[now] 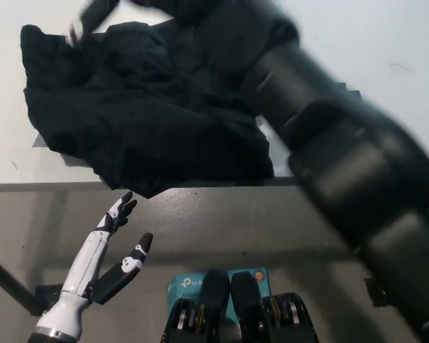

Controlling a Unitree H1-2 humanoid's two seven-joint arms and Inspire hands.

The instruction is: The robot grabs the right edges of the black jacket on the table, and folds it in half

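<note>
Over black jacket, right arm, left hand below table

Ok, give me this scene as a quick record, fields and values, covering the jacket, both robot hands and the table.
jacket: black jacket, lying fairly flat, rumpled, on the white table, its near edge hanging over the table front
right robot hand: black, reaching far across the jacket to its top left; hand blurred, grip unclear
left robot hand: white, open, low in front of the table, touching nothing
fold: not visibly completed

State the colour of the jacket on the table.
Black, plain; the jacket shows best in the head view.
</note>
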